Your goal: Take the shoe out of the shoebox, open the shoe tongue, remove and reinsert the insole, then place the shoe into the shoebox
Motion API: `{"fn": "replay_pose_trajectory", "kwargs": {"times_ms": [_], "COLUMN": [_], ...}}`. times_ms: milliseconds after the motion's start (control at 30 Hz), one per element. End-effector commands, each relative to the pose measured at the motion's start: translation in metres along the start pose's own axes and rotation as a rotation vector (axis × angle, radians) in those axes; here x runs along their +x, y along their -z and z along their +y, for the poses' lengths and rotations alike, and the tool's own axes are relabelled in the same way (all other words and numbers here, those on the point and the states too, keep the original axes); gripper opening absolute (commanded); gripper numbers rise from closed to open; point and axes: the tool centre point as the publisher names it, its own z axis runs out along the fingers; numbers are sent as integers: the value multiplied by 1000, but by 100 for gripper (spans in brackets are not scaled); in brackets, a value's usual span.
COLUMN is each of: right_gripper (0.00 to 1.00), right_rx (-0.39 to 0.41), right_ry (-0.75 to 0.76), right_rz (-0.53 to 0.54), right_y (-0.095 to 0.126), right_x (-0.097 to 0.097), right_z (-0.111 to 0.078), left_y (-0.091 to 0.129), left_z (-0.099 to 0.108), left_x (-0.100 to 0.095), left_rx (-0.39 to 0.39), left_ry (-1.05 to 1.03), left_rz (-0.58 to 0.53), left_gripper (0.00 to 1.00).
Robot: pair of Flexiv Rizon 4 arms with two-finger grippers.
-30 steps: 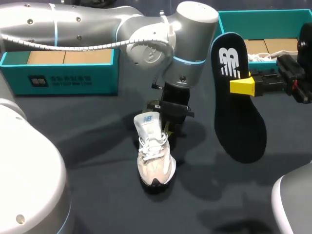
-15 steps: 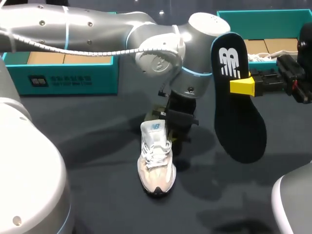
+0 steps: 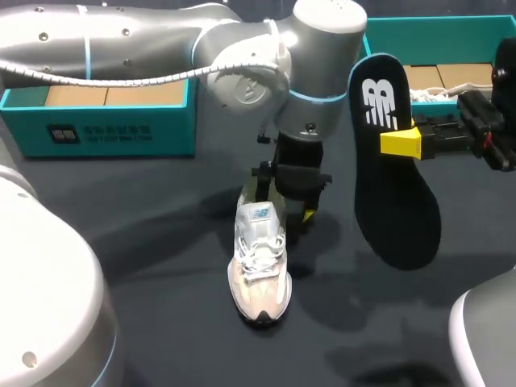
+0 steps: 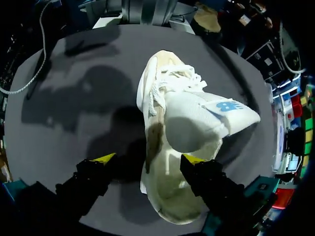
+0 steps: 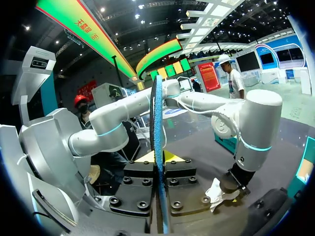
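Note:
A white and beige shoe (image 3: 260,266) stands on the dark table, its toe toward the front edge. My left gripper (image 3: 289,201) hangs open just over its heel. In the left wrist view the left gripper (image 4: 147,158) has one finger over the shoe's (image 4: 177,128) opening and the other beside it above the table; the raised tongue (image 4: 206,115) lies ahead. My right gripper (image 3: 401,143) is shut on the black insole (image 3: 395,169), held upright in the air at the right. The insole (image 5: 157,123) shows edge-on between the right gripper's (image 5: 158,160) fingers.
A teal shoebox (image 3: 451,32) stands at the back right with white laces (image 3: 427,95) showing inside. A second teal box (image 3: 105,121) stands at the back left. My left arm (image 3: 242,64) spans the table's middle above the shoe.
My left gripper has opened and let go of the shoe. The shoe has shifted a little to the right and forward. The right arm and the insole have not moved.

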Motion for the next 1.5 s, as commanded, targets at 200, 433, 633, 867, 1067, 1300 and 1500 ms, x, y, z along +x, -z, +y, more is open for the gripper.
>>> {"fn": "replay_pose_trajectory", "kwargs": {"times_ms": [200,433,633,867,1067,1300,1500], "right_gripper": [0,0,0,0,0,0,0], "right_rx": [-6,-6,-6,-6,-6,-6,-6], "right_ry": [-1,-1,-1,-1,-1,-1,-1], "right_rz": [-7,-7,-7,-7,-7,-7,-7], "right_y": [0,0,0,0,0,0,0], "right_x": [3,3,3,3,3,3,3], "right_z": [-4,-4,-4,-4,-4,-4,-4], "left_y": [88,119,140,140,140,149,166], "left_z": [-4,-8,-9,-9,-7,-3,-2], "left_x": [59,56,54,54,51,40,40], "left_rx": [-57,-77,21,21,-3,-23,-48], "left_ry": [29,55,27,27,17,-3,-35], "left_rz": [-570,-787,-945,-945,-983,-1119,-1222], "left_gripper": [100,100,100,100,100,100,100]}}
